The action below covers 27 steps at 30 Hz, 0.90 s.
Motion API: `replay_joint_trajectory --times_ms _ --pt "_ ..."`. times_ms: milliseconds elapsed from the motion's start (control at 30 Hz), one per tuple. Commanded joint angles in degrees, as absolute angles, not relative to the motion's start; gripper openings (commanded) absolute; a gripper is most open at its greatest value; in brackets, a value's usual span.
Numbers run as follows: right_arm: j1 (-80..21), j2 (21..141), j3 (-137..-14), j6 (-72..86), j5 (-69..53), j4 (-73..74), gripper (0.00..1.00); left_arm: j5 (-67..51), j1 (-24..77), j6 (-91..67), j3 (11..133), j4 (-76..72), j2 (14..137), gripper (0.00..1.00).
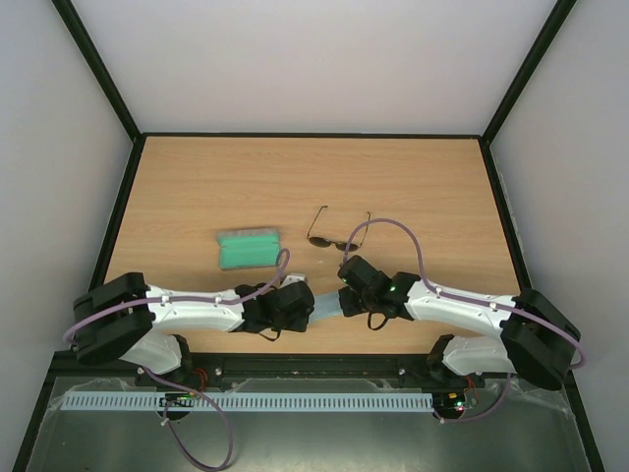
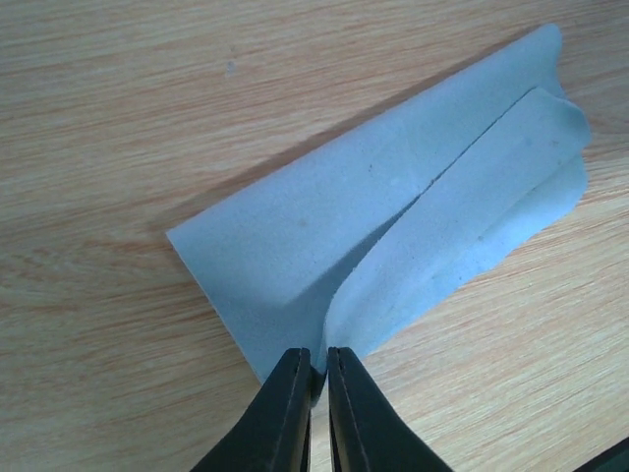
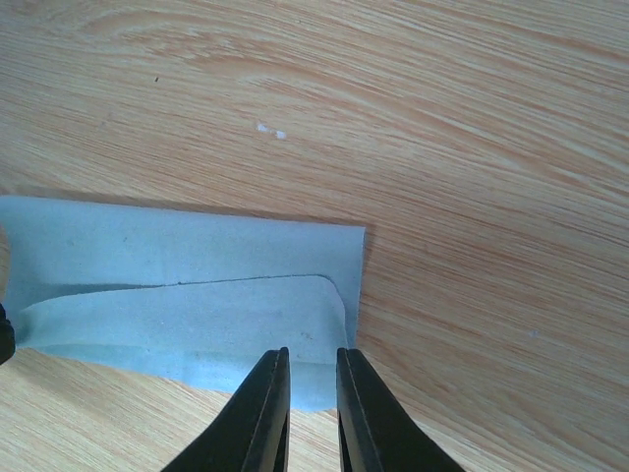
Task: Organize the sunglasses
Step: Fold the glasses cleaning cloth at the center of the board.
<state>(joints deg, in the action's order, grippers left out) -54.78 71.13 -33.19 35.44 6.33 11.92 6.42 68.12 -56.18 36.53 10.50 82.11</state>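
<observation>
Top external: sunglasses (image 1: 319,240), wooden table (image 1: 197,187), white walls (image 1: 314,59)

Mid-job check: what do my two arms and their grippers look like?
The left arm and right arm have white links, black joints and a lilac cable each. A green light glows on the right wrist. The left gripper and right gripper have slim, tapered black fingers.
</observation>
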Motion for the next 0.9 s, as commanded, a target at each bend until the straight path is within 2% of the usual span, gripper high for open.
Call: replay_joint_trajectory --times_ms 0,300,500,667,867 --pt "-55.25 70.98 -33.66 36.14 6.33 14.52 0.16 6.62 69.42 -57.21 36.41 10.88 82.62 0.09" --pt "-55.21 74.25 -35.42 36.12 5.18 12.60 0.17 7.12 70.85 -57.47 35.70 11.08 82.82 0.17" --pt "-55.22 75.04 -36.72 35.95 4.83 12.55 0.17 7.34 71.35 -57.63 35.59 11.25 82.79 0.18" --pt "-55.20 73.35 -37.73 35.95 4.33 13.04 0.30 7.17 72.17 -57.49 35.76 10.91 83.46 0.18" --pt "-55.27 76.20 -38.69 35.13 3.91 12.44 0.31 7.40 73.24 -57.15 36.28 10.97 84.30 0.18"
